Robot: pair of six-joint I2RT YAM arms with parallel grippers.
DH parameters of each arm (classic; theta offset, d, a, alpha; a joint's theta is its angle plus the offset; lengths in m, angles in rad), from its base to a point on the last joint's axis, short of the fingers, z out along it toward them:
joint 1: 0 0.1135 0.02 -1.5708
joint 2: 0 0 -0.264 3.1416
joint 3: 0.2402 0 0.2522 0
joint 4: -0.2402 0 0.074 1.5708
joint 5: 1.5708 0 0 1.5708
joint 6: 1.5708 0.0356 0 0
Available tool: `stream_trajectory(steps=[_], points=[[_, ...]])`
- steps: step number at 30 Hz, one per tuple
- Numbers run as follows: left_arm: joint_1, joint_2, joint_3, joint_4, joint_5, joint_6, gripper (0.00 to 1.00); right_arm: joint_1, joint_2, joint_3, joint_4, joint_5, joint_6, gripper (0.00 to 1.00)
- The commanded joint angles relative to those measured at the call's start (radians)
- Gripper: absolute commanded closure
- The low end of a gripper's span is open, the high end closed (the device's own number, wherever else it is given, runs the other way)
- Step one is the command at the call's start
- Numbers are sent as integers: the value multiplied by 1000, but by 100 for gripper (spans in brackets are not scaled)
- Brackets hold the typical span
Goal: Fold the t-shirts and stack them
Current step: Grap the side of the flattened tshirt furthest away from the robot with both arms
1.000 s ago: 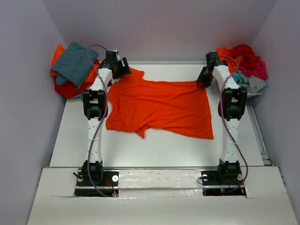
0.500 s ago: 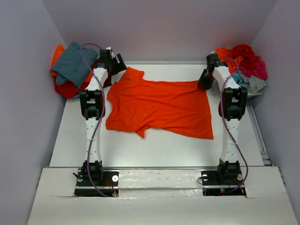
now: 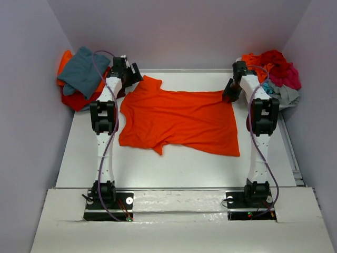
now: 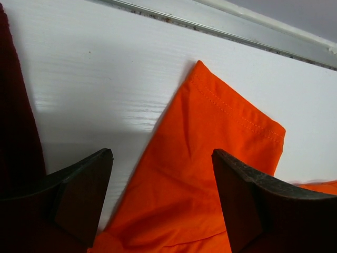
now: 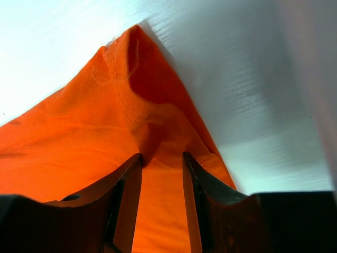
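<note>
Looking down from the top camera, the orange t-shirt [image 3: 179, 118] lies spread on the white table [image 3: 174, 168], neck end towards the left arm and hem towards the right. A left pile of shirts [image 3: 81, 76], teal-grey on top, sits off the table's far left corner, and a right heap of shirts [image 3: 274, 74] (red, magenta, grey among them) sits off the far right. The left gripper [image 3: 128, 75] is just beside the far sleeve, and the right gripper [image 3: 230, 94] is at the far hem corner; from this height neither grip can be judged.

The left wrist camera settles the first: its jaws stand wide apart above the table, with the sleeve [image 4: 210, 158] lying flat between them, its stitched cuff showing, touched by neither finger.

The right wrist camera settles the second: the fingers [image 5: 126, 195] are part open over a raised fold of orange cloth, which is bunched and drawn up into a peak at the corner, the bare table beyond it
</note>
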State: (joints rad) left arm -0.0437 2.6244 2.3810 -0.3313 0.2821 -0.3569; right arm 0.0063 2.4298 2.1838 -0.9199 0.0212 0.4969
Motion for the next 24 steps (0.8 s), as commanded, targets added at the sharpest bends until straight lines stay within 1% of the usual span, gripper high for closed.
stream_trajectory(steps=[1,7,11,14,19,24], points=[[4,-21,33,12,20,18,12,-19,-57,33,-4,37,6,57],[4,6,60,26,60,-2,12,-19,-86,34,39,120,11,53],[4,19,63,35,95,-5,11,-19,-71,82,49,157,41,49],[4,25,61,38,101,-1,8,-19,-51,114,49,155,66,46],[4,52,63,55,181,-20,8,-19,-12,189,20,152,86,46],[4,83,52,80,255,-56,8,-19,-34,166,38,166,66,46]])
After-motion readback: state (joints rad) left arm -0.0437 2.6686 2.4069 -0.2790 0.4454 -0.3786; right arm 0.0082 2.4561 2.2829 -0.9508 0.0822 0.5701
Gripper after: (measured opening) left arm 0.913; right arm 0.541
